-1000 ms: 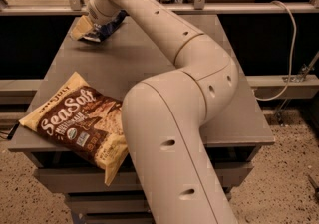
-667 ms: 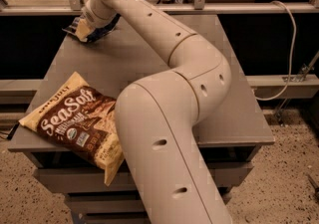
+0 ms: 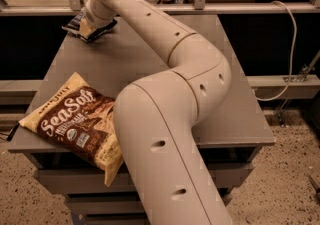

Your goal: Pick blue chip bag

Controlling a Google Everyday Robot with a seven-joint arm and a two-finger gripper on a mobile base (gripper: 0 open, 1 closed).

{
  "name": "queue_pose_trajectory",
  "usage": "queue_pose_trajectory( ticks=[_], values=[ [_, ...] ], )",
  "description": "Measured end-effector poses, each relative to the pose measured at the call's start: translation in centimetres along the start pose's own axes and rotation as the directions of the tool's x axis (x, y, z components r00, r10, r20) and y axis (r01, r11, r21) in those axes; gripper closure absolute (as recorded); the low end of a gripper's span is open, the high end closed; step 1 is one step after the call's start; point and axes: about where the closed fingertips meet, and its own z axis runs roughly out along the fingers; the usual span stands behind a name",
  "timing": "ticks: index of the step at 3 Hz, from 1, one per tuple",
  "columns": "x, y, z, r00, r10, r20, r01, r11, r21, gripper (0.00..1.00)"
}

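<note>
The blue chip bag (image 3: 75,21) is a small dark crinkled bag at the table's far left corner. It shows on both sides of my gripper (image 3: 89,28), with a dark end sticking out to the right. The gripper is at the end of the cream arm (image 3: 165,44), which reaches across the table from the front. It is shut on the bag from above and holds it at the corner, where the bag's left end juts past the table edge. The gripper's wrist hides the middle of the bag.
A large cream-and-brown "SeaSalt" bag (image 3: 75,121) lies at the front left of the grey table (image 3: 235,109), overhanging its front edge. A metal railing (image 3: 225,6) runs behind the table. A white cable (image 3: 290,44) hangs at the right.
The gripper has closed on the blue chip bag at the table's far left corner.
</note>
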Motion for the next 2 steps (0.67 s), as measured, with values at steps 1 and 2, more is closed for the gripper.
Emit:
queue_pose_trajectory(
  ticks=[1,2],
  values=[
    [-0.19,-0.02,-0.18,1.000,0.000,0.000,0.000,1.0000,0.000,1.00],
    [-0.27,-0.02,-0.28,1.000,0.000,0.000,0.000,1.0000,0.000,1.00]
  ],
)
